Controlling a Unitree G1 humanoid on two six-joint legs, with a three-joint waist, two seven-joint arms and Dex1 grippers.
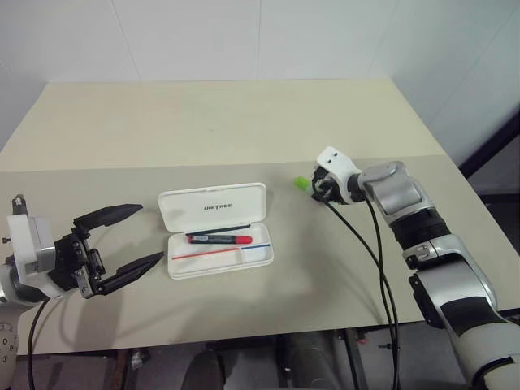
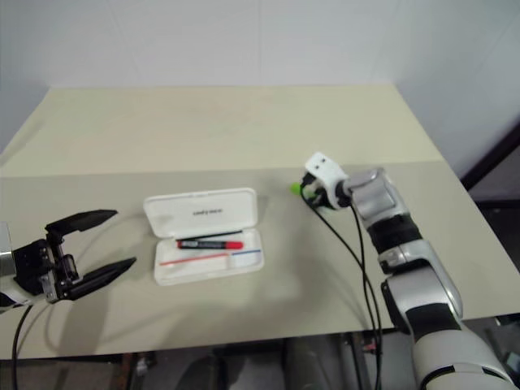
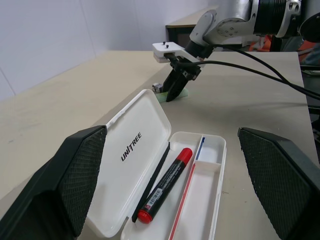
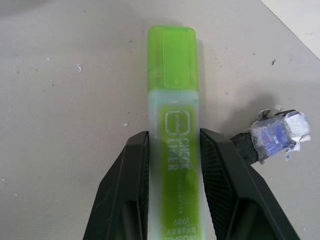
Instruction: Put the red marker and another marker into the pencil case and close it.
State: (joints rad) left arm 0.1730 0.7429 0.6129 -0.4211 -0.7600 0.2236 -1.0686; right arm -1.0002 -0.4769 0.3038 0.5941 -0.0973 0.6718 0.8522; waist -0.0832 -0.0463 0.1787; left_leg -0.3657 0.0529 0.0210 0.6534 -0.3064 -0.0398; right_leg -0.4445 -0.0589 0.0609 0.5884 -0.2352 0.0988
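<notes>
The pencil case is seen lying open on the beige bench, its lid folded back flat toward the far side with the "UNITREE" lettering showing, and its tray on the near side. The red marker is laid lengthwise in the tray, close along the hinge, with its red cap toward the robot's right; a red stripe and a blue stripe are printed on the tray floor beside it. The green highlighter is found well to the right of the case, lying on the bench with its bright green cap pointing away from the wrist camera. It is grasped by the right hand, whose two black fingers are pressed against the pale barrel from both sides, so that the printed label is framed between them. In the head views only the green tip is visible past that hand. A small grey-white block with a dark stub is seen on the bench just beside the right finger, apart from the highlighter. The left hand is held released to the left of the case, above the bench, its fingers spread wide and nothing between them, with the open case seen between the fingers in the left wrist view.
</notes>
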